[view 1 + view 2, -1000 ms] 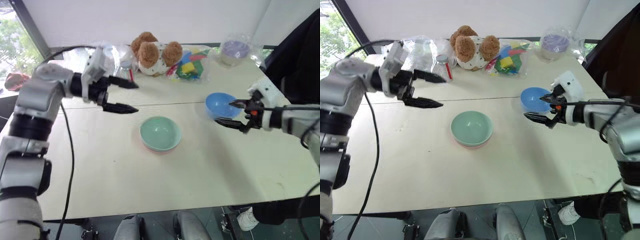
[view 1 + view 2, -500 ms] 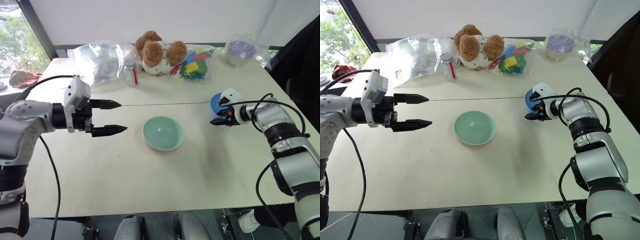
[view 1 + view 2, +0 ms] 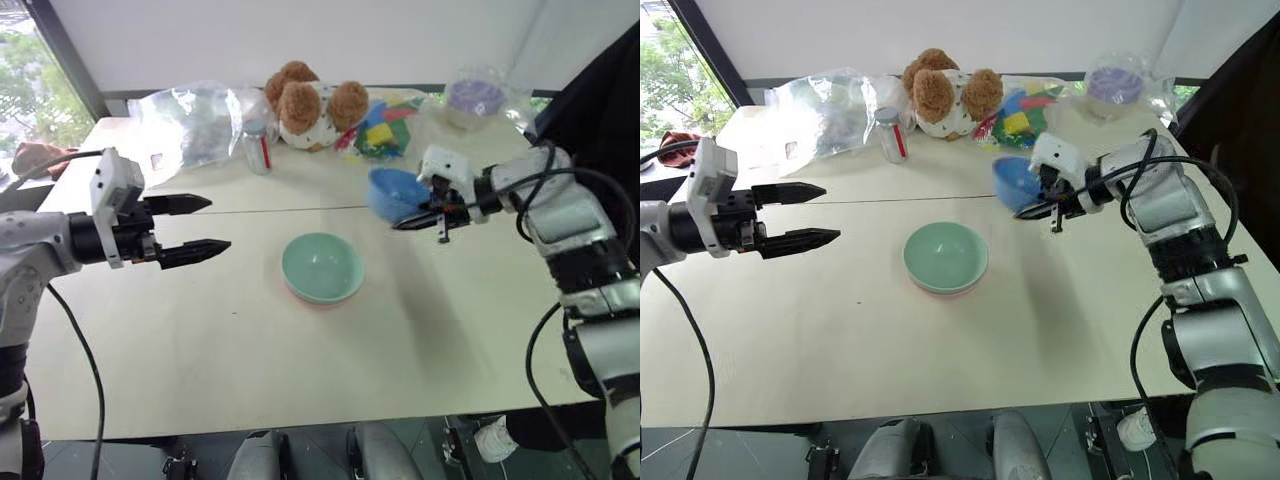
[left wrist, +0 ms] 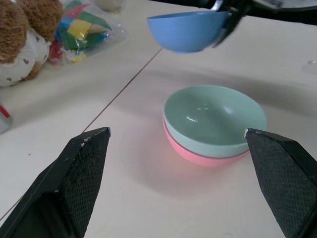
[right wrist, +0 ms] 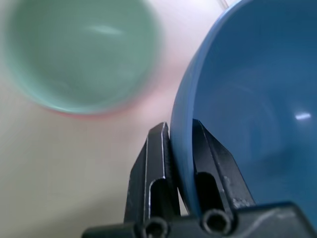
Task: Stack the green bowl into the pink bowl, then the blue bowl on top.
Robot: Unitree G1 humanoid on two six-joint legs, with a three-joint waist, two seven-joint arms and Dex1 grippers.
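Between the right jaws (image 3: 1032, 207) sat the rim of the small, smooth sky-blue bowl (image 3: 1014, 182) — one finger inside the wall, the other outside, pinched hard shut on it, with the bowl lifted clear of the pale worktop (image 3: 1040, 330). Below and to the robot's left of that grip lay the small round mint-green bowl (image 3: 945, 255), already nested in the salmon-pink bowl (image 3: 318, 299), of which a thin rim showed beneath. So the first half of the stacking looked done, and the step in hand was the carry of the blue bowl toward the stack.

The next move, as I judged it, called for bringing the blue bowl directly over the green one, levelling it — it hung tipped from its rim — then lowering it until it seated before letting go.

The right arm reached in across the worktop, forearm bent inward, jaws pointing toward the robot's left and slanting down. The left jaws (image 3: 208, 224) stood wide apart and empty, held roughly level and aimed at the stack from well off its side.
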